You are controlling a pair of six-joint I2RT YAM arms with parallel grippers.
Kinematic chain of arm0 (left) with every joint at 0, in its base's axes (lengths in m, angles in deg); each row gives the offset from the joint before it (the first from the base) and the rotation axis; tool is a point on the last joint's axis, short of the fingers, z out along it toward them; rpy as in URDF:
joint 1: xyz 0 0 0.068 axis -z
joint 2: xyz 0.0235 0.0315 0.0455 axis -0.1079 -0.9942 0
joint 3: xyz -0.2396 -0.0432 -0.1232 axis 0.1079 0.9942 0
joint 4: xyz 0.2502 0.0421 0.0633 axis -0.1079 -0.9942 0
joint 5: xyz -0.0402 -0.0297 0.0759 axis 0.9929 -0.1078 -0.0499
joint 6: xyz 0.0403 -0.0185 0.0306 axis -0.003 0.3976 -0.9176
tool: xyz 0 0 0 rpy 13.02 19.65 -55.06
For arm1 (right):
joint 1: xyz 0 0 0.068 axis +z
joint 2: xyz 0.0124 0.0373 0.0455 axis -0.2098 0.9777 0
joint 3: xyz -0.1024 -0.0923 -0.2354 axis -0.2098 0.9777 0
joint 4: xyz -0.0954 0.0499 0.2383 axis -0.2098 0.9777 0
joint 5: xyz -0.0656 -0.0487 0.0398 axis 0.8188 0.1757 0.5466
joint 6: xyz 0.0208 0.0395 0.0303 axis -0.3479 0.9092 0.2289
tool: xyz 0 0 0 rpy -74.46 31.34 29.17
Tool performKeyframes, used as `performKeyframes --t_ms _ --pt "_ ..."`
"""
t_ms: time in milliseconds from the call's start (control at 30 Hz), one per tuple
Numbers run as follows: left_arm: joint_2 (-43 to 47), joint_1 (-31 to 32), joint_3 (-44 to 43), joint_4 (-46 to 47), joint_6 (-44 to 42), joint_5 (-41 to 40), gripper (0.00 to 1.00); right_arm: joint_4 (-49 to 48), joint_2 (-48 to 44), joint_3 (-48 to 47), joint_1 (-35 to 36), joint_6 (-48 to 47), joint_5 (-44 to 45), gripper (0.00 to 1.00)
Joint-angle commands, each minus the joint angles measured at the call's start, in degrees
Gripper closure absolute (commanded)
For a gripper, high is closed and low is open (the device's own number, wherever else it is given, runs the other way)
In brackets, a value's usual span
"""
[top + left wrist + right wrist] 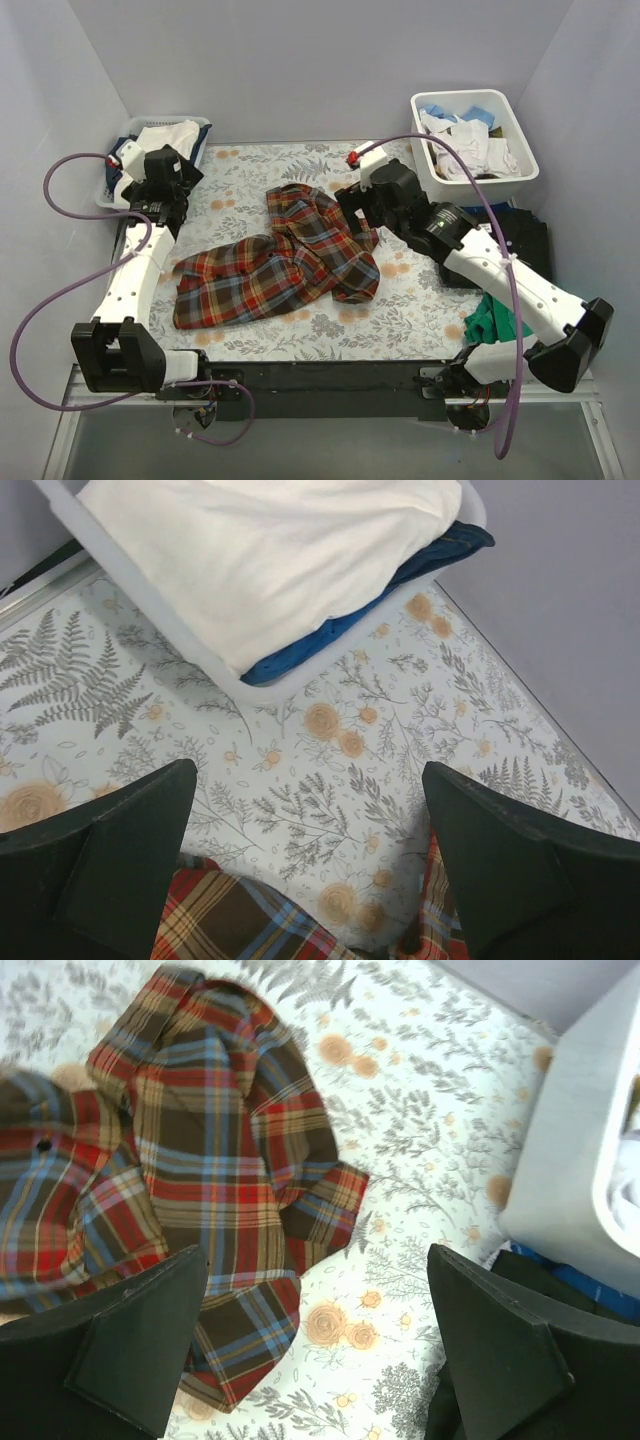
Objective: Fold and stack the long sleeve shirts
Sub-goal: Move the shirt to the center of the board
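Noted open floral-print desk [400, 300] along near side of plaid flannel shirt [275, 265] and beyond its far edge; grey walls [300, 60] closing three sides. Found shirt crumpled mid-desk: soft woven check in red, brown, blue and yellow, cuffed sleeve end at its right. Left of shirt, far corner: plastic basket [200, 125] holding white and blue cloth. Right of shirt: rigid white bin [520, 172], black folded garments [530, 235], green cloth [487, 320]. Found left claw [308, 800] spread wide, gripping nothing, at basket's near right edge. Found right claw [318, 1260] spread wide, empty, above shirt's right edge.
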Motion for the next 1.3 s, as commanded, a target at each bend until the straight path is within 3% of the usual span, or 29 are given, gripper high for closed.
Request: performKeyframes --t_ms 0,133,300,400,700,833,1100,1267 --pt "4.97 -0.14 2.41 -3.82 -0.58 -3.01 0.03 -6.71 -3.74 0.93 -3.54 4.48 2.99 0.01" --pt "6.38 -0.14 6.01 -4.50 -2.01 9.19 0.03 -3.55 5.98 -2.14 -9.08 7.21 -9.57 0.01" --pt "4.81 -0.14 8.92 -12.22 2.39 16.33 0.03 0.41 19.71 -12.93 -12.44 3.97 -27.05 0.02" --pt "3.22 -0.14 10.77 -16.01 3.97 17.92 0.04 1.37 26.22 -17.24 -11.74 1.42 -31.99 0.03" --pt "-2.66 -0.14 10.95 -21.56 3.01 20.56 0.07 3.22 37.48 -21.92 -7.87 -0.08 -30.00 0.06" --pt "-2.76 -0.14 10.51 -23.06 2.13 20.92 0.08 4.19 33.98 -16.32 -7.60 0.27 -26.40 0.07" --pt "-3.28 -0.14 12.35 -21.21 1.34 21.44 0.09 6.39 17.02 10.30 -7.60 0.27 -20.06 0.04" --pt "-2.50 -0.14 12.88 -19.72 1.07 21.53 0.08 4.37 17.79 13.15 -7.60 1.92 -22.42 0.03"
